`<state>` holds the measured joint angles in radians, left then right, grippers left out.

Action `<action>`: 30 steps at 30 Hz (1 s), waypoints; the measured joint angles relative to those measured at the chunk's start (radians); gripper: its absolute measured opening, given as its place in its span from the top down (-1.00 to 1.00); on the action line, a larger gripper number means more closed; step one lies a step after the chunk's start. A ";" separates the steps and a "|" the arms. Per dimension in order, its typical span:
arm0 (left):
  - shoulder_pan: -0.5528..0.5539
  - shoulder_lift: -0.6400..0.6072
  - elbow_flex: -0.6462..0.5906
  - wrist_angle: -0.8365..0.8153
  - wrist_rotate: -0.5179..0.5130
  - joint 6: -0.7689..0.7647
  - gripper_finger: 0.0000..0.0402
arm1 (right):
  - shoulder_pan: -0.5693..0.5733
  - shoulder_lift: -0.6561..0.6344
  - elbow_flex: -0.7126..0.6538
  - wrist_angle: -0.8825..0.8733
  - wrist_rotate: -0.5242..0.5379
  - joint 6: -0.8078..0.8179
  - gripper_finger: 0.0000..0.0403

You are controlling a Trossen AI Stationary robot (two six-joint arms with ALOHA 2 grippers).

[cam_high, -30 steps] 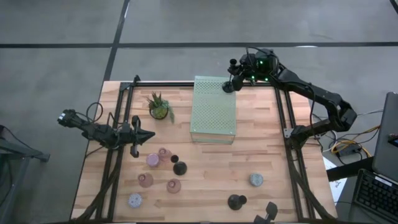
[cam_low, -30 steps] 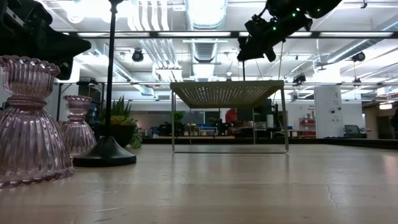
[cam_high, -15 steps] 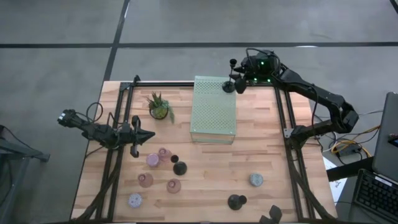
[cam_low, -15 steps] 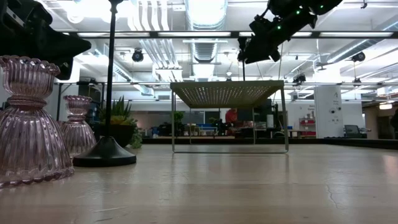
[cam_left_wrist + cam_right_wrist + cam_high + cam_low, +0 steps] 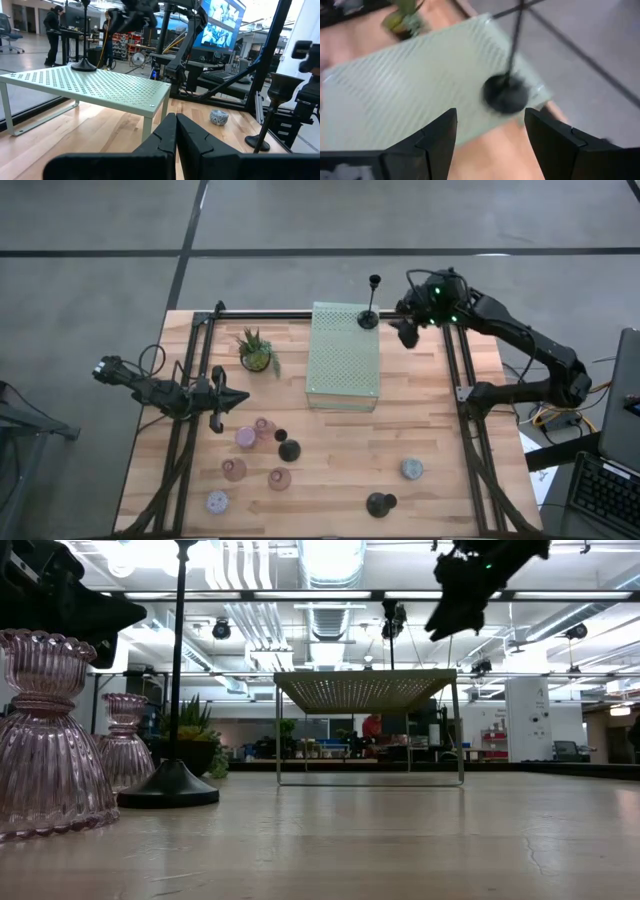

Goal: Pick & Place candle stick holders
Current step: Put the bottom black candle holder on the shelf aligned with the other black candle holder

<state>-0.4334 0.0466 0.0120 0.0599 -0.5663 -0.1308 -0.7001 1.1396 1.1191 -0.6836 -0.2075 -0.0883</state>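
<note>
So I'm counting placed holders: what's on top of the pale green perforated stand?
One black slim-stemmed candle holder stands upright on the perforated stand, at its far right corner. Nothing else shows on top. The right gripper hangs beside it, fingers open.

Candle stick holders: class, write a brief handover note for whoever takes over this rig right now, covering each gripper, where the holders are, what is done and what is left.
Right gripper: open, empty, beside the far right corner of the perforated stand.
Left gripper: shut, empty, waiting at the table's left side.
Done: one slim black holder stands upright on the stand's far right corner.
Left: eight holders on the wooden table in front of the stand: pink glass ones, black ones and grey-blue ones. The potted plant stays.
</note>
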 joint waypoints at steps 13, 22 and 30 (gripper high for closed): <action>0.000 0.000 0.000 0.000 0.000 0.000 0.94 | 0.271 -0.278 -0.239 -0.117 -0.305 0.078 -0.12; 0.000 0.000 0.000 0.000 0.000 0.000 0.94 | 0.695 -0.430 -0.508 0.218 -0.284 0.403 -0.13; 0.000 0.000 0.000 0.000 0.000 0.000 0.94 | 0.988 -0.425 -0.677 0.543 -0.119 0.540 -0.10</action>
<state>-0.4335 0.0466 0.0123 0.0597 -0.5662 -0.1310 0.2882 0.7144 0.4425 -0.1410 -0.3264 0.4516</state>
